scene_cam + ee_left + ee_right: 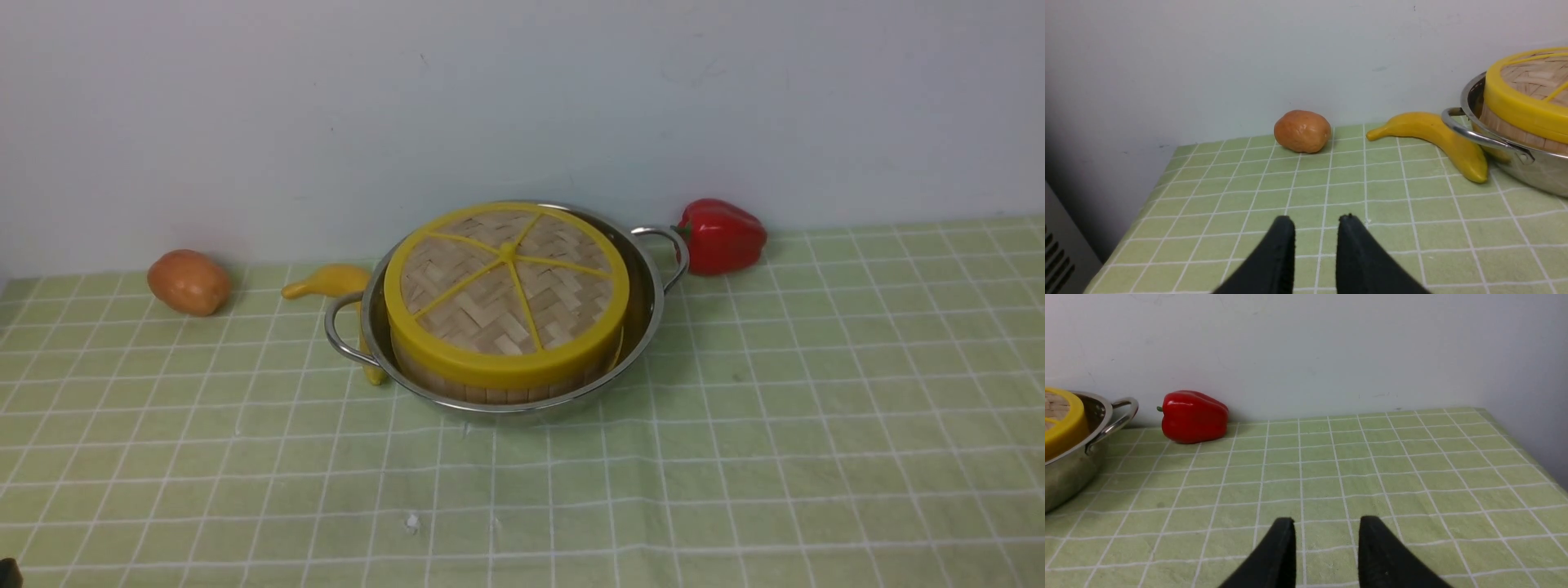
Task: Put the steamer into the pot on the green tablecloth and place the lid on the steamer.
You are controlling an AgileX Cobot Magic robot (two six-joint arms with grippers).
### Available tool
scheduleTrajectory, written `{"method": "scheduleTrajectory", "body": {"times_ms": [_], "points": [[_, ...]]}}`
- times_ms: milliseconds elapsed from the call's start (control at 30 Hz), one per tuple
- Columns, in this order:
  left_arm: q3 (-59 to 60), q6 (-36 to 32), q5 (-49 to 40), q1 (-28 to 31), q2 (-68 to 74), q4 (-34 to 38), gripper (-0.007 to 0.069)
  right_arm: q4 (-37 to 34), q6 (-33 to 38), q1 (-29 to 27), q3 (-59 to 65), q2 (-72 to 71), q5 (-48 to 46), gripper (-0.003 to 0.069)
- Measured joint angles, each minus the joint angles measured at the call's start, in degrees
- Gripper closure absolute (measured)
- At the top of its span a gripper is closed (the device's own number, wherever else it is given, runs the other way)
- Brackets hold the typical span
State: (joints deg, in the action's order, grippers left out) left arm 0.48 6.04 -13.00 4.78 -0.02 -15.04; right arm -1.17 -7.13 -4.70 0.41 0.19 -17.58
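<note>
Left gripper: we see the left gripper point(1316, 222) in its wrist view, its fingers parted with a gap between them and nothing held; it is nearer to us than the pot and over on its left side.
Right gripper: we find the right gripper point(1327, 524) in its own wrist view, fingers apart too and gripping nothing, nearer to us than the pot and over on its right side.
Green tablecloth: we see the green tablecloth point(522, 482), crossed by thin white lines, stretching out under the pot and to both sides of it.
Pot: we take the shiny steel pot point(655, 327) as our landmark; it stands on the cloth, a loop handle on its left and another on its right.
Steamer: we make out the steamer point(506, 395) inside the pot, its bamboo wall showing below the lid.
Lid: we see the lid point(457, 286) lying on the steamer, above the pot's rim, with its woven top and yellow spokes facing up.
Banana: we see a yellow banana point(331, 281) just beside the pot on the left, partly hidden behind the left handle.
Orange-brown item: we see a rounded orange-brown item point(189, 282) well apart from the pot, to its left, beyond the banana.
Red pepper: we see a red pepper point(720, 237) just beside the pot's right handle; we cannot tell whether they touch.
Wall: we see a pale wall point(522, 98) behind the pot.
</note>
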Motion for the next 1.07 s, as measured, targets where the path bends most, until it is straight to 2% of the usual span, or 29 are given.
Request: {"method": "scheduleTrajectory", "body": {"times_ms": [1067], "points": [[0.0, 0.0, 0.0, 0.0, 0.0, 0.0, 0.0476, 0.0, -1.38, -0.04, 0.0, 0.0, 0.0, 0.0419]]}}
